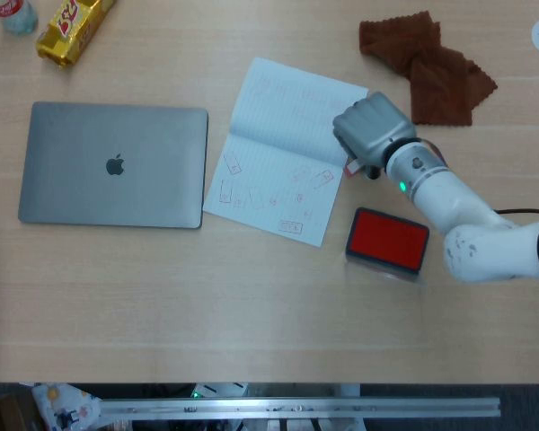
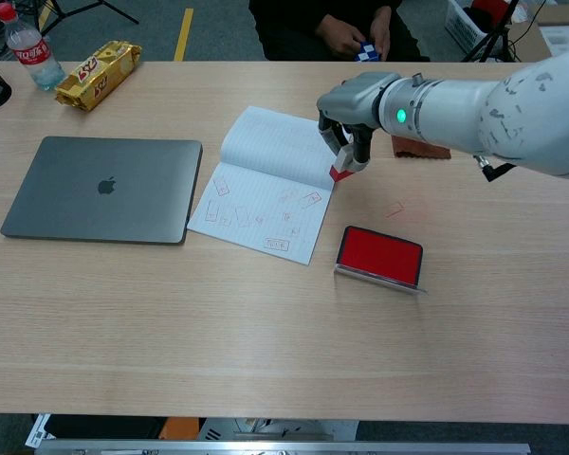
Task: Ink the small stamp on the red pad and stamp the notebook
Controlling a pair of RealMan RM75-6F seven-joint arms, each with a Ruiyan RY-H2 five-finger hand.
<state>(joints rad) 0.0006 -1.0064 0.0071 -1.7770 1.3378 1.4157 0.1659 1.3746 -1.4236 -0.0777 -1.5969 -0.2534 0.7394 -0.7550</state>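
The open notebook [image 1: 283,135] [image 2: 266,171] lies mid-table with several red stamp marks on its near page. My right hand [image 1: 370,133] [image 2: 353,109] hovers over the notebook's right edge, gripping the small stamp [image 2: 341,170] [image 1: 352,167], whose red base points down and hangs above the table. The red ink pad [image 1: 388,239] [image 2: 380,256] lies open on the table, nearer to me and just right of the notebook, apart from the hand. My left hand appears in neither view.
A closed grey laptop [image 1: 114,164] [image 2: 102,188] lies left of the notebook. A brown cloth [image 1: 431,67] sits at the back right. A yellow snack pack [image 1: 72,29] [image 2: 98,74] and a bottle [image 2: 33,52] stand at the back left. A person [image 2: 332,28] sits across the table.
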